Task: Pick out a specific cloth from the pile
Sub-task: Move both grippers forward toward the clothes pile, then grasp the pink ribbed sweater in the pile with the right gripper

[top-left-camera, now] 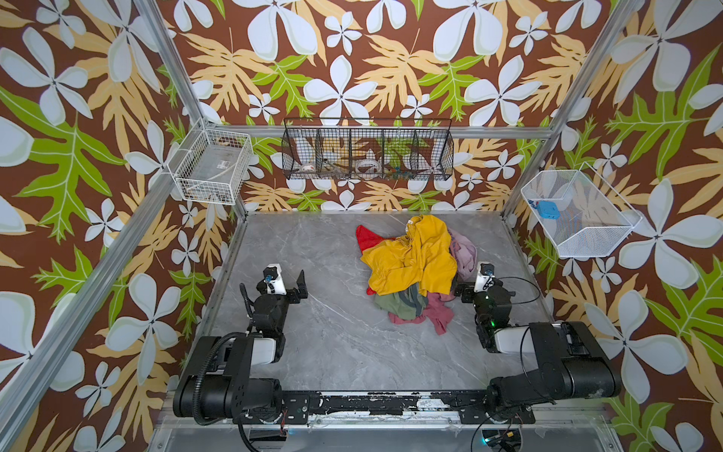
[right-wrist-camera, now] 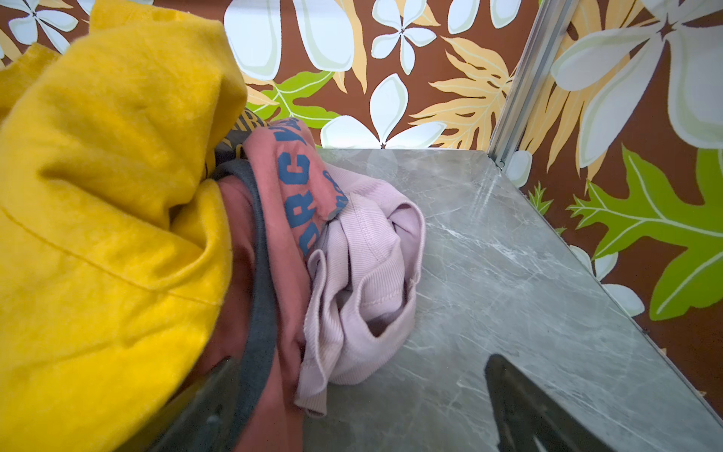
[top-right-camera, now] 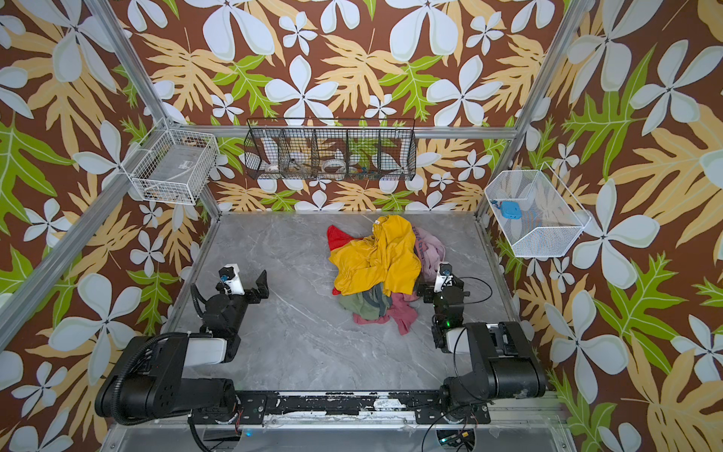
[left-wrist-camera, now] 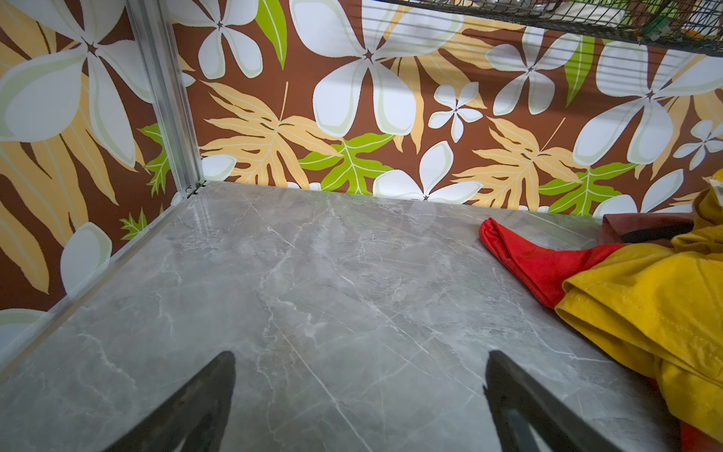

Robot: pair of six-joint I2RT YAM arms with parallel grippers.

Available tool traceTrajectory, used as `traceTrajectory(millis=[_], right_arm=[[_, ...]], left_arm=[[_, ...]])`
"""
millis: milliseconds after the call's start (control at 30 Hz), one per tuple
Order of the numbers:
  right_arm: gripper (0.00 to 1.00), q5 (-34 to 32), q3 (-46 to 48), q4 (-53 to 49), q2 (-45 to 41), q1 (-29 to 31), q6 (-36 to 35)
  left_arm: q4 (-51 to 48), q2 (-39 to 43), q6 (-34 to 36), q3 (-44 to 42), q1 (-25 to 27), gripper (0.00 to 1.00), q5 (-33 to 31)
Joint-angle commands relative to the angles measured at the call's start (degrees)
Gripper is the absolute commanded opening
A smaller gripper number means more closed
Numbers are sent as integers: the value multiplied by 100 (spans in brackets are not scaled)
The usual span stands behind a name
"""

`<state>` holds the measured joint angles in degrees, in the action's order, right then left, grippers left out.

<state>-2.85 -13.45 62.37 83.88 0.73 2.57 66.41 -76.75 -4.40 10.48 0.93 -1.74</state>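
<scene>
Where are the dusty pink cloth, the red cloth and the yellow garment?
dusty pink cloth [top-left-camera: 437, 312], a top view, its near flap
red cloth [top-left-camera: 365, 238], a top view, its exposed corner
yellow garment [top-left-camera: 410, 258], a top view, its middle

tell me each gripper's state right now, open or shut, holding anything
Left gripper: open, holding nothing, over bare table.
Right gripper: open, gripping nothing, at the edge of the pile.

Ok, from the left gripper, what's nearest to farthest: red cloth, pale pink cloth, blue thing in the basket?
From the left gripper, in a top view:
1. red cloth, left edge of pile.
2. pale pink cloth, right edge.
3. blue thing, in right-hand basket.
</scene>
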Motion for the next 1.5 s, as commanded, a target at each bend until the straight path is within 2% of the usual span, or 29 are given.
traceTrajectory(millis=[0, 33, 100, 167, 300, 367, 500, 600, 700, 800, 900, 1067, 1333, 1467], right_arm=[[100, -55, -15, 151, -80, 0, 22], [99, -189, -175, -234, -248, -1, 82], [99, -533, -884, -1992, -681, -42, 418], [100, -359, -1224, -2857, -962, -192, 832], [100, -214, -1088, -3192, -1653, -311, 1963], [100, 138, -1026, -3438, -1946, -365, 2575], [99, 1041, -813, -3852, -2262, -363, 3349], [92, 1770, -503, -4008, -2387, -355, 3882], [77, 2090, -141, -4114, -2508, -342, 4330], [68, 2004, 142, -4226, -2682, 33, 4448], [69, 1855, 176, -4371, -2715, 659, 4445], [69, 1514, 220, -4395, -2423, 1314, 4605], [68, 1370, 177, -4466, -2085, 1495, 4743], [67, 1405, -31, -4471, -1605, 1509, 4749]], left_arm=[[-1596, 440, -189, 691, 4, 100, -400], [-2288, 541, -309, 1023, 4, 100, -458], [-3296, 629, -569, 1576, 0, 100, -377], [-3523, 665, -847, 1737, 4, 96, -257], [-3639, 729, -1651, 1789, 27, 92, -428], [-3699, 745, -1816, 1841, 131, 91, -445], [-3705, 658, -1885, 2007, 422, 91, -555], [-3639, 546, -1967, 2113, 593, 91, -591], [-3552, 432, -2015, 2151, 710, 92, -612], [-3463, 299, -2073, 2177, 755, 91, -519], [-3422, 193, -2047, 2228, 777, 92, -413], [-3439, 81, -1994, 2386, 777, 91, -208], [-3508, 268, -1997, 2212, 794, 91, -81], [-3587, 464, -1986, 2033, 795, 91, -110]])
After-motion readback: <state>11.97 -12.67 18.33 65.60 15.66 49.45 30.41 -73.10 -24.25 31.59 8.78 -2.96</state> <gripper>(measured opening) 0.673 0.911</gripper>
